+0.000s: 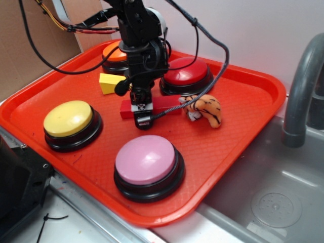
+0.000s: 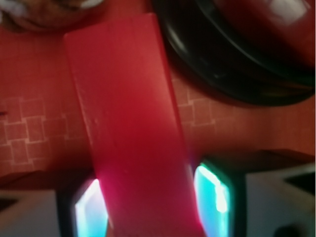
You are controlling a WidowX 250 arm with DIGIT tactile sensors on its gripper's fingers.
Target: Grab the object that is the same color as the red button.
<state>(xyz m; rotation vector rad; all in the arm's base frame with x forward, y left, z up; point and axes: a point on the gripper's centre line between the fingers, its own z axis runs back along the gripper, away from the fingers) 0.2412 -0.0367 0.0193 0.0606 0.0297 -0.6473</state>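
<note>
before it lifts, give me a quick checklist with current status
1. Right target: the gripper is at the red block, same color as the red button: ok.
2. Block between the fingers: one on each side in the wrist view: ok.
3. Firm closure on the block: cannot tell.
4. Block clear of the red button's base: apart, though close: ok.
5. Tiger toy clear of the block's end: cannot tell.
6. Yellow wedge out of the way: ok.

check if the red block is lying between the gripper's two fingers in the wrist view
Yes: in the wrist view the red block runs down between the gripper fingers, with one pad on each side of it.
</note>
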